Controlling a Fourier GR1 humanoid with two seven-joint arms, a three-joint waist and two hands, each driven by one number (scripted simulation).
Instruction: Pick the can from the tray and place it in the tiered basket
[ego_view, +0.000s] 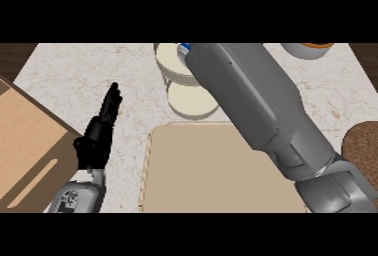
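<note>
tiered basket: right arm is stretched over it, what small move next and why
Probably ease the right forearm down toward the tiered basket and release. The tray shows no can, and a blue-white sliver at the forearm's tip may be it; the hand is hidden.

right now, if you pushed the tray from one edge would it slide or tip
The tray lies flat and wide with a low rim, so it would probably slide on the counter, not tip. It looks stiff, likely keeping its shape. Lifted by one edge, it might tilt.
</note>
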